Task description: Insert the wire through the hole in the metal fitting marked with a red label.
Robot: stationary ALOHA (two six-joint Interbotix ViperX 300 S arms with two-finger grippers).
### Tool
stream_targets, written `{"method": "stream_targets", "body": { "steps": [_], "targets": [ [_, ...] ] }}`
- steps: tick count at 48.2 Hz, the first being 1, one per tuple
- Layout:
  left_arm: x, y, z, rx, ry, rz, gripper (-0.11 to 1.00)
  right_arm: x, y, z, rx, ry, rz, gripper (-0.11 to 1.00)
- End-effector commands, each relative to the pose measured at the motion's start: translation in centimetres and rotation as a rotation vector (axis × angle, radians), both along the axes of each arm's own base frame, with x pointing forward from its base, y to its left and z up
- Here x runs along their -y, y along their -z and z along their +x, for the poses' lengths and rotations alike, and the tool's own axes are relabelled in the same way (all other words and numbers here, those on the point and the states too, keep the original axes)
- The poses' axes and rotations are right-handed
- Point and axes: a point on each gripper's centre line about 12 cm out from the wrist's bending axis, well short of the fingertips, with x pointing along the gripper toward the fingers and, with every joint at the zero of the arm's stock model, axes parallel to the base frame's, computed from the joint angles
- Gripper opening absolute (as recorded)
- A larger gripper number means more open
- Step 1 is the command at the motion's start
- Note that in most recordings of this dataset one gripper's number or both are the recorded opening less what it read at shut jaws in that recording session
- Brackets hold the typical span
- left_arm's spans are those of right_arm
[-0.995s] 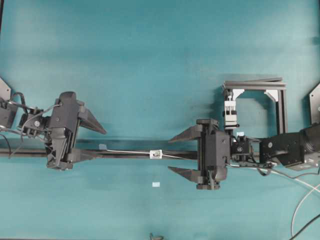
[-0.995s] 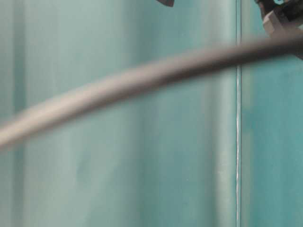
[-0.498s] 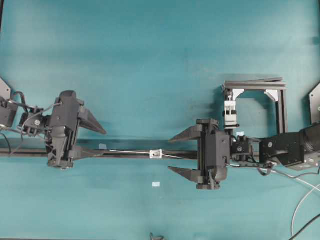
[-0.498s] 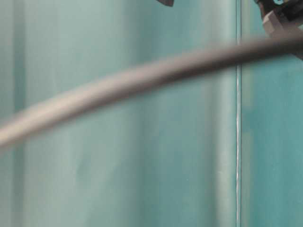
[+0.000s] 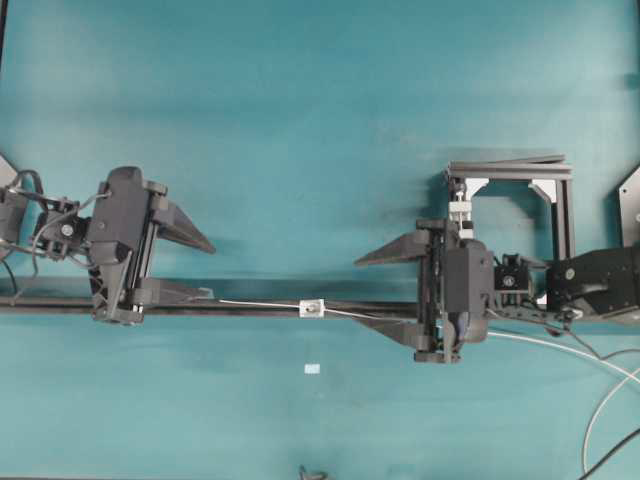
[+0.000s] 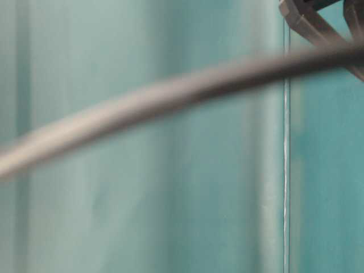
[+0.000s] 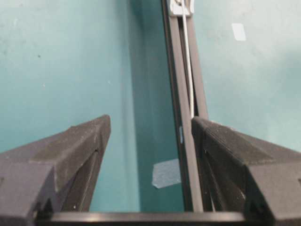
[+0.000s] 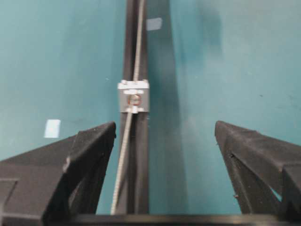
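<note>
The thin silvery wire (image 5: 262, 304) lies along the black rail (image 5: 60, 306) and runs through the small silver metal fitting (image 5: 313, 309), showing on both sides of it. In the right wrist view the wire (image 8: 124, 148) passes the dark hole (image 8: 134, 99) of the fitting (image 8: 134, 97). My left gripper (image 5: 211, 272) is open and empty, its lower finger over the rail at the wire's left end (image 7: 189, 80). My right gripper (image 5: 368, 290) is open and empty, right of the fitting, its jaws either side of the rail.
A black frame (image 5: 563, 205) with a taller silver clamp block (image 5: 460, 218) stands at the back right. Pale blue tape scraps lie near the rail (image 5: 312, 369) (image 7: 166, 173) (image 8: 52, 128). White cables (image 5: 600, 400) trail at the lower right. A blurred cable (image 6: 170, 96) fills the table-level view.
My right gripper has drawn back to the right, away from the fitting. My left gripper has opened wider. The wire stays through the fitting.
</note>
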Motion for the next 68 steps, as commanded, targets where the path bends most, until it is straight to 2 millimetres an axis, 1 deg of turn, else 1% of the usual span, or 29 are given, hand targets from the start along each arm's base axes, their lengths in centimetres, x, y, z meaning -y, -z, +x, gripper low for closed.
{"method": "stream_targets", "body": {
  "steps": [1, 12, 17, 23, 38, 68],
  "targets": [
    [-0.4, -0.7, 0.1, 0.032, -0.012, -0.004, 0.95, 0.2, -1.2, 0.2, 0.038, 0.006, 0.007, 0.93],
    [-0.8, -1.4, -0.4, 0.114, -0.024, -0.017, 0.95, 0.3, -1.0, 0.0, 0.033, 0.008, 0.005, 0.92],
    [-0.9, -1.3, -0.9, 0.152, -0.026, -0.021, 0.95, 0.3, -1.0, 0.0, 0.032, 0.008, 0.004, 0.92],
    [-0.9, -1.2, -1.1, 0.187, -0.027, -0.026, 0.95, 0.4, -1.1, -0.3, 0.034, 0.007, 0.004, 0.92],
    [-0.8, -0.8, -0.5, 0.187, -0.026, -0.025, 0.95, 0.6, -1.4, -0.7, 0.048, 0.010, 0.003, 0.92],
    [-0.8, -0.9, -0.4, 0.201, -0.026, -0.025, 0.95, 0.6, -1.4, -0.7, 0.048, 0.010, 0.003, 0.92]
  ]
}}
